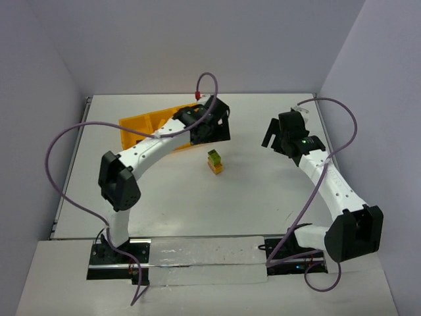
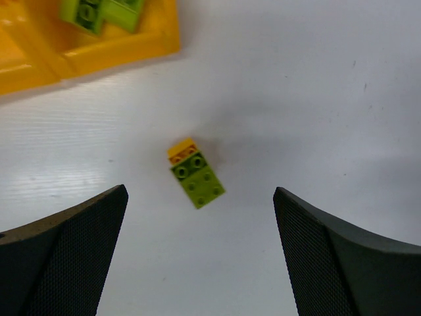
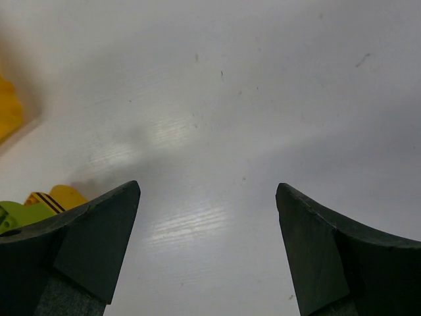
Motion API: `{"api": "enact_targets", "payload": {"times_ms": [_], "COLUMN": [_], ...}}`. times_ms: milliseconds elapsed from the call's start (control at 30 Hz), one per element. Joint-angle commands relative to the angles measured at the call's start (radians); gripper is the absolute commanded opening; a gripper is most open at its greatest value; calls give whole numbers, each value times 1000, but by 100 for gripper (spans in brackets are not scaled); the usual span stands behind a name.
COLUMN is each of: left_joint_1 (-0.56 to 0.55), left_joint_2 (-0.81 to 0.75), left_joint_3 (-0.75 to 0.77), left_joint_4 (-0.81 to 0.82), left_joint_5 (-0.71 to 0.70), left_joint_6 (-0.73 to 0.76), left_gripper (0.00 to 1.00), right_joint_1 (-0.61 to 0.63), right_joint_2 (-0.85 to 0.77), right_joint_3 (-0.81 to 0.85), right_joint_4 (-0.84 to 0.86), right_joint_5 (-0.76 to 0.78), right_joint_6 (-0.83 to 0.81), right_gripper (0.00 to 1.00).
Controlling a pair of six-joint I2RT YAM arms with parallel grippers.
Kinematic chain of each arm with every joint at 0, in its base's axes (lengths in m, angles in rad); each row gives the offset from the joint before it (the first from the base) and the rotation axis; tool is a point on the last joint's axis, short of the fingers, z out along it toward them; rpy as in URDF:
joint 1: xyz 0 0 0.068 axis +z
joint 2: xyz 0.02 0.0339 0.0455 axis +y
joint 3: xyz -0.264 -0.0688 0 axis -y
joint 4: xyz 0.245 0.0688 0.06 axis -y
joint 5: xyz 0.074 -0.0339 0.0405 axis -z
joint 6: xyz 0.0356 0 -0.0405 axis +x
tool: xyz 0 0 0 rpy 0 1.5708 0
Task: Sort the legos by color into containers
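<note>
Jaws spread wide, the left gripper (image 1: 214,122) and right gripper (image 1: 276,135) hover near a light, rigid lego stack (image 2: 195,174) on the table (image 1: 164,197) beside the tray (image 1: 140,125), probably slick-sided and best pinched across its flat flanks.

On my left wrist feed the surface (image 2: 316,99) is smooth and white, with fine straight grain lines, a soft satin sheen and a few dark specks. The tray (image 2: 131,49) is glossy orange-yellow plastic. The brick stack (image 2: 196,176) is hard moulded plastic, lime green over orange-yellow, smooth with a low shine on the studs. The pads (image 2: 66,257) of my left tool (image 2: 199,192) are dark, matt and finely dotted, like a rubbery mesh. The fingers (image 3: 85,250) of my right tool (image 3: 207,186) look dark, matt and plain. From the top camera I see white glossy plastic arm shells (image 1: 151,141) and a smooth purple-sheathed cable (image 1: 47,160).
</note>
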Motion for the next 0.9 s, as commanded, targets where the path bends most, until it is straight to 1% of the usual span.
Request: {"api": "enact_targets", "payload": {"times_ms": [0,133,233,333,433,567,600,833,867], "left_joint_1": [-52,-62,-65,-67,-69,-79,-79,-80,-80], "left_joint_2": [103,143,163,181,209,221,221,230,230], "left_joint_3": [124,121,115,120,124,121,117,111,106], "left_joint_4": [-123,-123,-139,-152,-165,-166,-164,-158,-156], "left_joint_5": [-79,-83,-102,-97,-72,-67,-67,-61,-55], "left_joint_6": [-181,-258,-311,-341,-352,-359,-359,-359,-358], "left_gripper": [99,97,93,92,88,81,77,64,61], "right_joint_1": [-30,-37,-37,-37,-38,-38,-37,-37,-37], "right_joint_2": [-86,-100,-99,-98,-94,-95,-96,-96,-97], "right_joint_3": [-24,-29,-33,-38,-42,-47,-47,-57,-55], "right_joint_4": [22,27,34,43,52,58,59,64,63], "right_joint_5": [-30,-51,-74,-89,-110,-121,-120,-128,-127], "right_joint_6": [5,3,4,6,6,6,6,1,1], "right_gripper": [91,91,91,91,91,91,91,91,91]}}
